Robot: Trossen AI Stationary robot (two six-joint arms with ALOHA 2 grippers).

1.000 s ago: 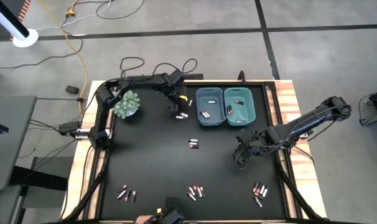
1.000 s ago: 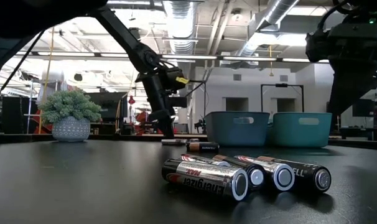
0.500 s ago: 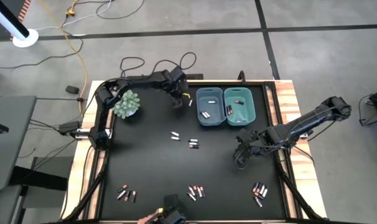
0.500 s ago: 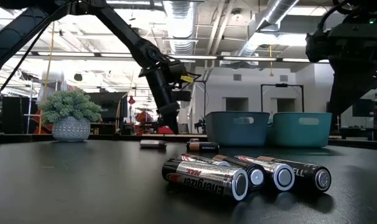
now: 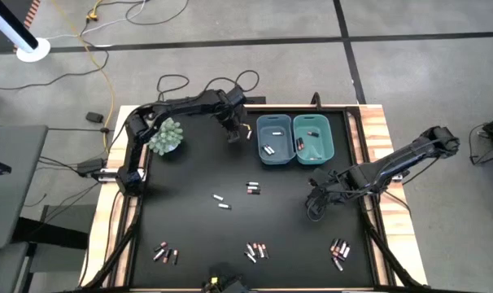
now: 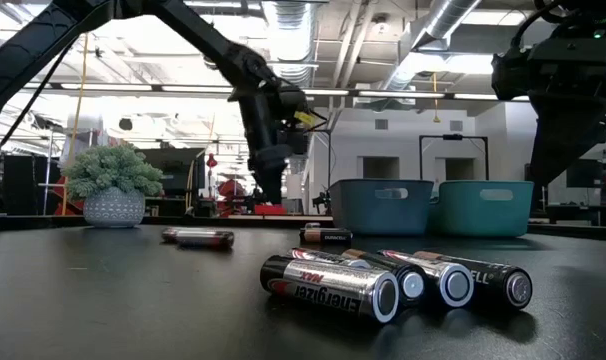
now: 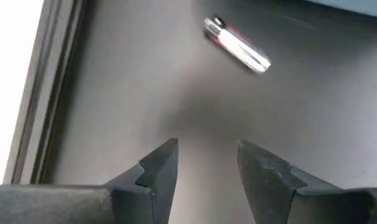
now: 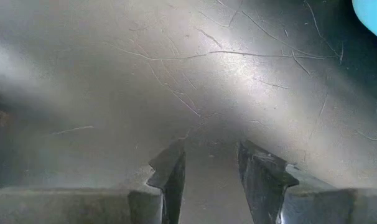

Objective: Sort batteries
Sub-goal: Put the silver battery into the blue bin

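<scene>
1. Left gripper [image 5: 233, 135] hovers at upper centre of the high view, just left of the bins, fingers [image 7: 158, 167] spread and empty; one battery [image 7: 237, 46] lies on the mat ahead of it.
2. Right gripper [image 5: 315, 205] sits at right of centre, fingers parted a little, nothing between them.
3. Left bin [image 5: 274, 139] and right bin [image 5: 313, 137] each hold a few batteries.
4. Loose batteries [image 5: 221, 202] lie mid-table; clusters [image 5: 256, 251] line the bottom edge.
</scene>
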